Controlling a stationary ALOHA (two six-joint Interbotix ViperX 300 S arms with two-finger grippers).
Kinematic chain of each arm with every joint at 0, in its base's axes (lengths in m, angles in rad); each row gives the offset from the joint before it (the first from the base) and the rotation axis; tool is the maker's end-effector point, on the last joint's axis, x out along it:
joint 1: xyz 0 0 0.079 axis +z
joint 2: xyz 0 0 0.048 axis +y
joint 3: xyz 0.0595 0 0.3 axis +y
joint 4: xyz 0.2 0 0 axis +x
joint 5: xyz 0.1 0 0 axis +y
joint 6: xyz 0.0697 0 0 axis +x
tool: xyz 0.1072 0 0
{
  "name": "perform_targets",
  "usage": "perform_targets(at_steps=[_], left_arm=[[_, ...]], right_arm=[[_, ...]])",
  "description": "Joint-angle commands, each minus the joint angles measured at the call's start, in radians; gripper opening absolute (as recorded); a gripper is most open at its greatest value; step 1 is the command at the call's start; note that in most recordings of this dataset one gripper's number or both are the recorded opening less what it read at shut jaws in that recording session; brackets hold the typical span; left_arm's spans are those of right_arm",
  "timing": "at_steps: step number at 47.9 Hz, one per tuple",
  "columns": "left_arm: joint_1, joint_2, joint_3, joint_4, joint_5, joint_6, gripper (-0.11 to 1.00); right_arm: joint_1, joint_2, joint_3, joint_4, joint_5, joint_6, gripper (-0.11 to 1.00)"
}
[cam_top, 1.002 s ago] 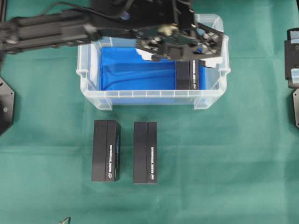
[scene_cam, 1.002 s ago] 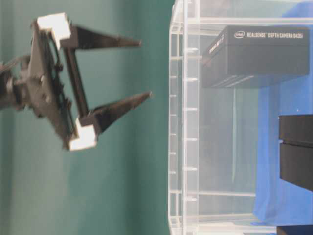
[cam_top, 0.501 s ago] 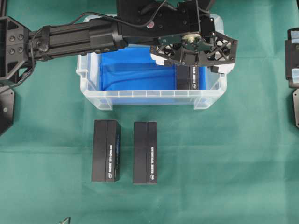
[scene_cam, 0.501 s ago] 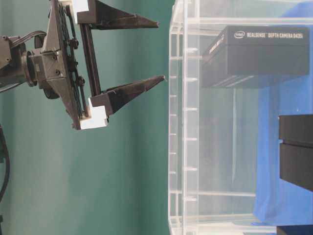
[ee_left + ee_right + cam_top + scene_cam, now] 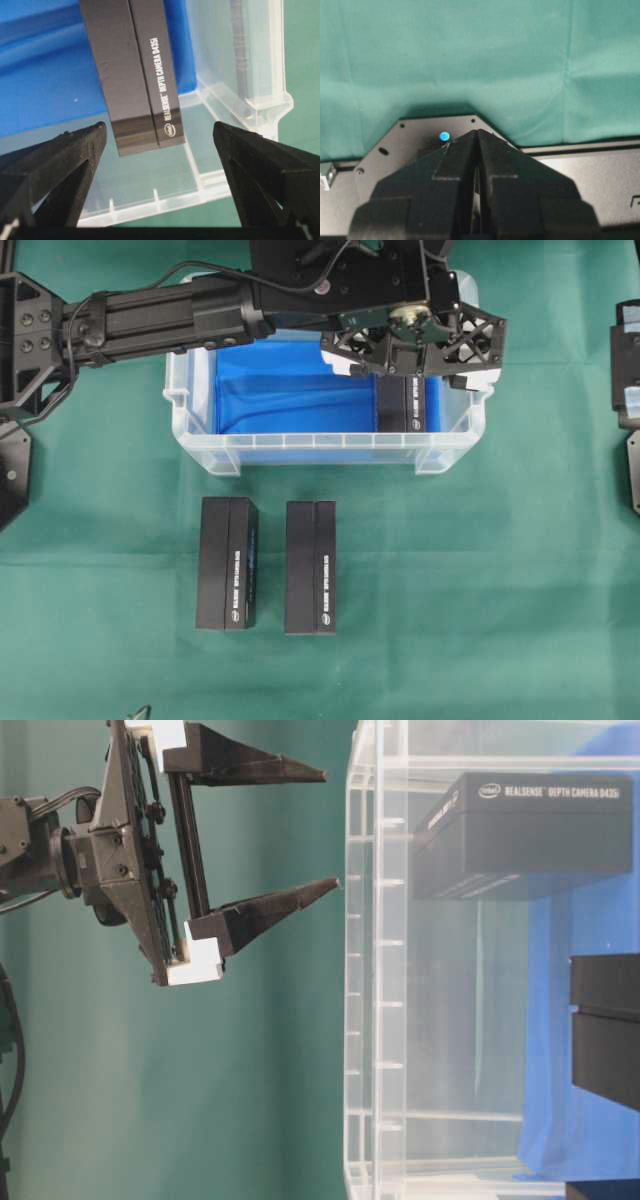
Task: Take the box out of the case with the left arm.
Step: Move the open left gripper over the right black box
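Our left gripper (image 5: 159, 150) hangs over the case (image 5: 190, 410)
Its fingers (image 5: 65, 160) stand wide apart, holding nothing; below them we see the box (image 5: 401, 405) lying at the case's right end, on blue lining.

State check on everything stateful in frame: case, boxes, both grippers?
case: lidless, upright on the cloth, blue lining inside.
box in case: lying at the right end, not gripped.
two boxes on cloth: lying side by side in front of the case, apart.
left gripper: jaws wide open, above the box in the case.
right gripper: jaws shut, empty.
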Motion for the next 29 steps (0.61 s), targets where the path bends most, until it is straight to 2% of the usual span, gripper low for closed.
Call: perform_targets(at_steps=[1, 29], left_arm=[[0.006, -0.021, -0.011, 0.005, 0.002, -0.002, 0.9], [0.008, -0.021, -0.008, 0.005, 0.002, -0.012, 0.9]], right_arm=[[-0.002, -0.002, -0.009, 0.0, -0.003, 0.0, 0.02], [-0.002, 0.0, -0.009, -0.003, -0.005, -0.003, 0.02]])
